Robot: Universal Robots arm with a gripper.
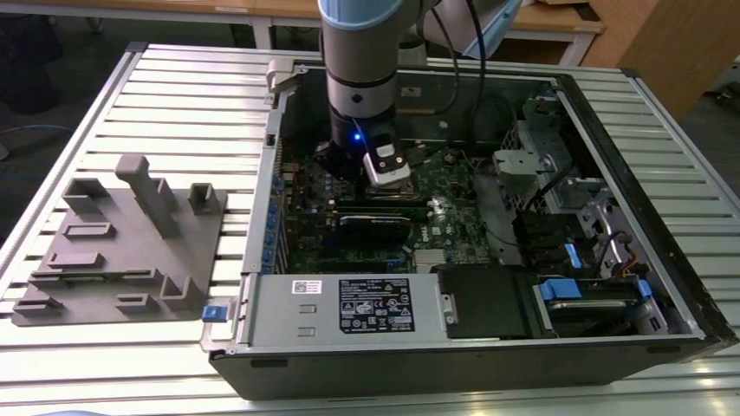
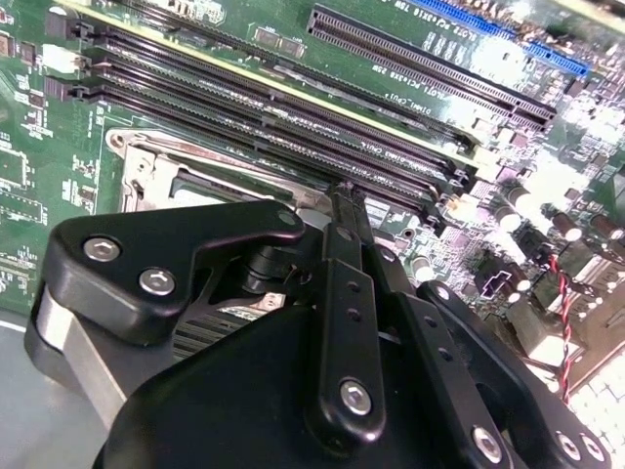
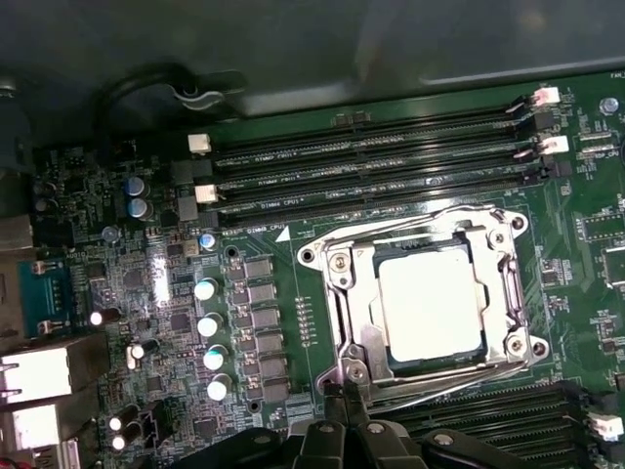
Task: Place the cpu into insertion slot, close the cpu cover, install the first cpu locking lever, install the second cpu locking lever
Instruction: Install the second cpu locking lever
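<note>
Down inside the open computer case, the cpu already lies flat in the insertion slot, with the cpu cover closed over it. The gripper, fingers pinched narrow, noses at the socket's near edge. That thin lever wire looks stiff, springy, slippery; best pushed near its hooked end.

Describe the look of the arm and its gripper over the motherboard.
The arm is a silver-grey tube with a light blue joint cap and a black band lower down. A small blue light glows on its dark wrist, beside a silvery camera block. The gripper is matte black, built of flat linkage bars pinned with round silver screws.
</note>
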